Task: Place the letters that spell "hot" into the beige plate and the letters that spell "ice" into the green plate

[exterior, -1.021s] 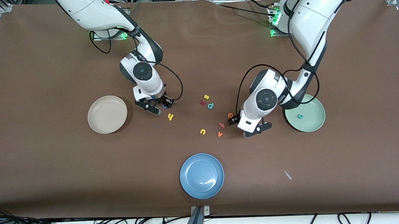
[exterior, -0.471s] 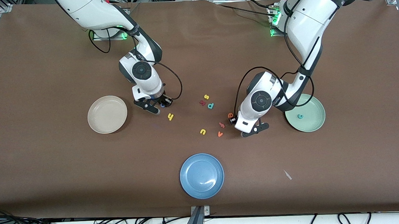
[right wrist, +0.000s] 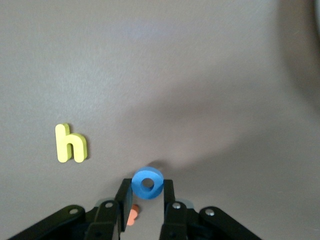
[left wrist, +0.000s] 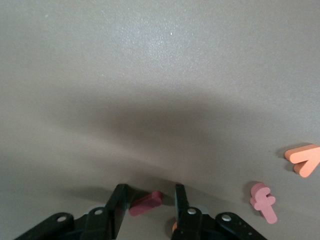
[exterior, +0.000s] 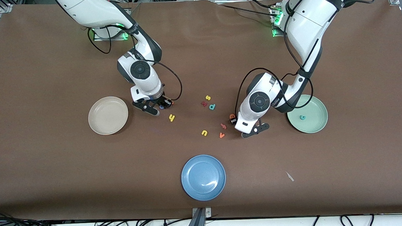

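My right gripper [right wrist: 146,192] is shut on the blue o [right wrist: 147,182] and holds it just above the table, between the beige plate [exterior: 108,115] and the yellow h [exterior: 171,118]. An orange piece [right wrist: 131,215] lies under its fingers; I cannot tell its shape. My left gripper [left wrist: 150,200] is low at the table, open, its jaws around the dark red i [left wrist: 146,202], with a gap on one side. The orange e [exterior: 232,116] lies right beside it. The green plate [exterior: 311,123] holds the teal c [exterior: 302,117]. A salmon t-like letter [left wrist: 263,201] lies close by.
Loose letters lie mid-table: a yellow s [exterior: 207,97], a teal p [exterior: 212,106], a dark red letter [exterior: 204,103], a yellow u [exterior: 204,133] and an orange v [exterior: 222,135]. A blue plate [exterior: 203,177] sits nearest the front camera.
My right gripper has shut on the blue o and drawn slightly toward the beige plate. My left gripper has come down toward the table, and its jaws have narrowed around the dark red i.
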You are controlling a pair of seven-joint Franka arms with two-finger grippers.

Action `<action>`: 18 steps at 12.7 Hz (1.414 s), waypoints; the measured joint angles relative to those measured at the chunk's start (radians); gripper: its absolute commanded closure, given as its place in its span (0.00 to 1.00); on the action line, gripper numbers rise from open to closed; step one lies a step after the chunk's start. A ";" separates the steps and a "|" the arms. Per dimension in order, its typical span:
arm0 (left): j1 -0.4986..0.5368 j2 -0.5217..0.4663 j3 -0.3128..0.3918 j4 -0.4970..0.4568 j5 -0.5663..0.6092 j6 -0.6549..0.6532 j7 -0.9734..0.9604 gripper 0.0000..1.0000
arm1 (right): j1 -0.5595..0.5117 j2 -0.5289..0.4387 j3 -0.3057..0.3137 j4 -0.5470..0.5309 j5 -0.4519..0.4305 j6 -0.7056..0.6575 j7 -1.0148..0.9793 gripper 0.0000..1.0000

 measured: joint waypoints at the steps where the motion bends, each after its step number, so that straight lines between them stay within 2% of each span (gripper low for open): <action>1: -0.001 0.000 0.000 0.002 0.000 0.000 0.000 0.78 | -0.012 -0.026 -0.001 0.000 0.000 -0.029 -0.014 0.67; 4: -0.002 0.000 0.000 0.004 0.000 0.000 -0.001 0.91 | -0.072 -0.097 -0.002 -0.002 0.001 -0.102 -0.125 0.66; 6: -0.002 0.000 0.001 0.005 0.000 -0.001 -0.001 0.92 | -0.136 -0.129 -0.003 -0.010 0.015 -0.117 -0.255 0.66; 7: -0.001 0.000 0.003 0.008 0.001 -0.001 0.000 0.92 | -0.172 -0.140 -0.003 -0.016 0.030 -0.122 -0.334 0.62; 9: 0.007 -0.012 0.009 0.026 0.002 -0.033 0.014 0.94 | -0.217 -0.153 -0.004 -0.026 0.072 -0.131 -0.430 0.41; 11: 0.029 -0.046 0.009 0.042 0.002 -0.107 0.056 0.95 | -0.217 -0.152 0.004 -0.033 0.098 -0.130 -0.429 0.40; 14: 0.056 -0.092 0.009 0.044 0.002 -0.195 0.129 0.96 | -0.204 -0.126 0.050 -0.042 0.120 -0.080 -0.354 0.39; 18: 0.165 -0.160 0.011 0.046 0.003 -0.391 0.408 0.96 | -0.136 -0.056 0.064 -0.047 0.120 0.024 -0.275 0.39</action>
